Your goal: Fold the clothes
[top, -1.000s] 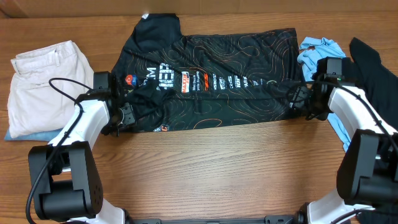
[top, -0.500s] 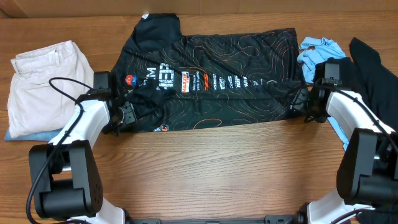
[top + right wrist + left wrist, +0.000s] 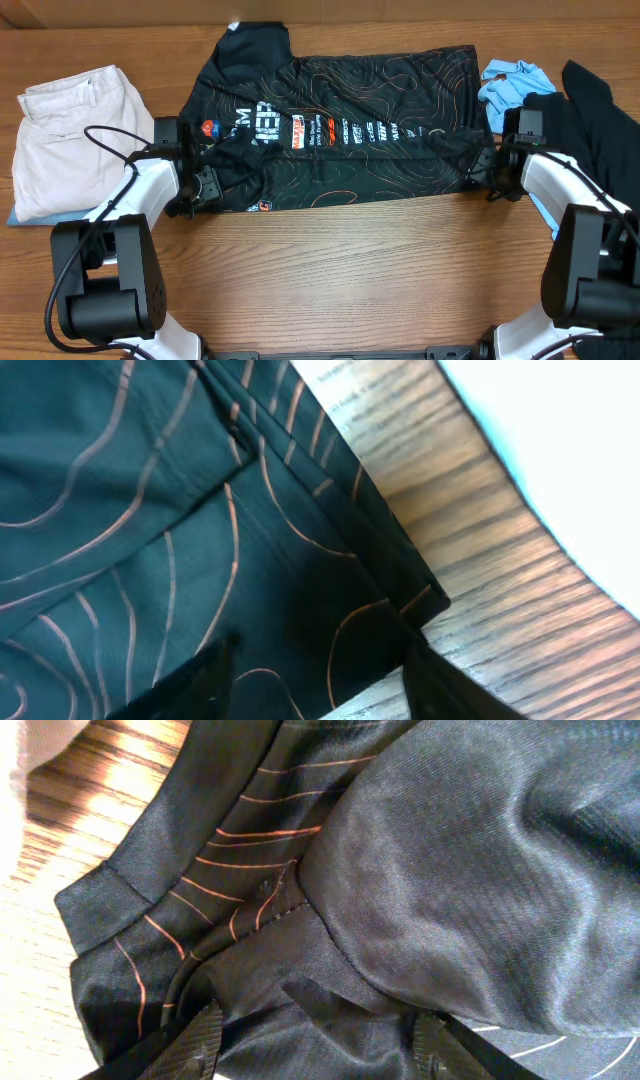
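Two wrist views show what overhead hides: left gripper [image 3: 315, 1048] and right gripper [image 3: 316, 678] spread wide astride the jersey [image 3: 345, 130], fingertips cut off at frame bottom.

Black jersey [image 3: 350, 130], thin orange/white contour lines, white logos. Beige trousers [image 3: 65, 130] left. Light blue shirt [image 3: 510, 85] right. Brown woodgrain table [image 3: 350, 270].

Left gripper [image 3: 200, 185] down low, jaws spread wide, right gripper [image 3: 486, 166] likewise low, jaws spread wide
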